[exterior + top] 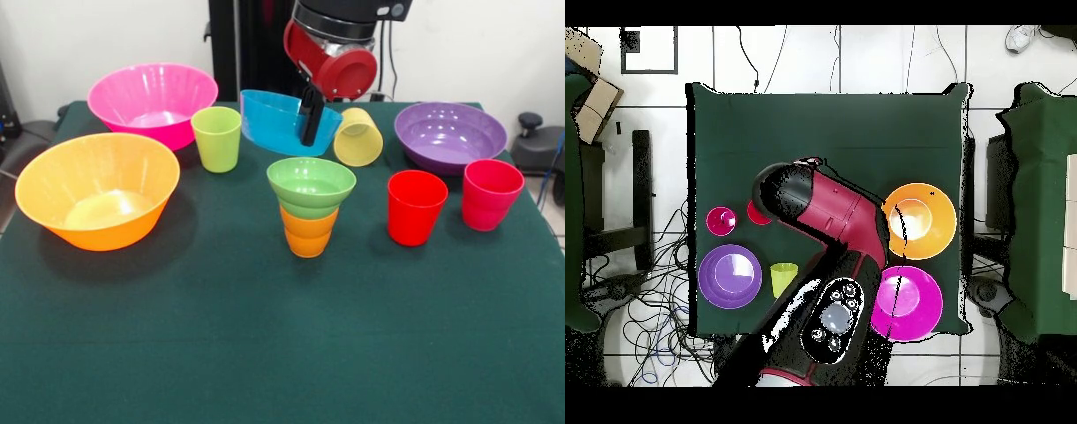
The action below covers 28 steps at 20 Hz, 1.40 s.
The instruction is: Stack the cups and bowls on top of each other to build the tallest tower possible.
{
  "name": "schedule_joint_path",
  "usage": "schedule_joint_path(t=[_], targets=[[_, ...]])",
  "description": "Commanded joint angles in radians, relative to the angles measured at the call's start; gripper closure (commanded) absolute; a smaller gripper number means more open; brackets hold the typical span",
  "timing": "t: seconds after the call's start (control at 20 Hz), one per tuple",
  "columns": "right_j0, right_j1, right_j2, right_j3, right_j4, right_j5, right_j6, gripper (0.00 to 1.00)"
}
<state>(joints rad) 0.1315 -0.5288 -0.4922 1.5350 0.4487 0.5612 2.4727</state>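
Observation:
My gripper [309, 134] is shut on the near rim of the small blue bowl [269, 124], which hangs tilted behind the tower. The tower is the light green bowl [311, 184] resting on the orange ribbed cup [309, 234] at the table's middle. The lime green cup [216, 139] stands upright to the blue bowl's left. To its right, the pale yellow cup [357, 139] [783, 279] lies on its side. In the overhead view my arm [835, 215] hides the gripper, the blue bowl and the tower.
The large orange bowl [97, 190] [920, 220] and pink bowl [152, 102] [905, 300] sit on the front view's left. The purple bowl [450, 134] [730, 276], red cup [416, 208] [757, 213] and pink-red cup [491, 194] [720, 220] are on its right.

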Motion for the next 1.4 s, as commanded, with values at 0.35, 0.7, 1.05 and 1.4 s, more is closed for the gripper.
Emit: schedule_joint_path(t=[0.35,0.7,1.05,1.4], targets=[[-0.040,0.070,0.127,-0.054,-0.040,0.023,0.044,1.00],[-0.040,0.074,0.125,-0.056,-0.042,0.017,0.048,1.00],[-0.040,0.072,0.116,-0.073,-0.044,0.038,0.053,1.00],[-0.037,0.057,0.113,-0.060,-0.046,0.043,0.050,1.00]])
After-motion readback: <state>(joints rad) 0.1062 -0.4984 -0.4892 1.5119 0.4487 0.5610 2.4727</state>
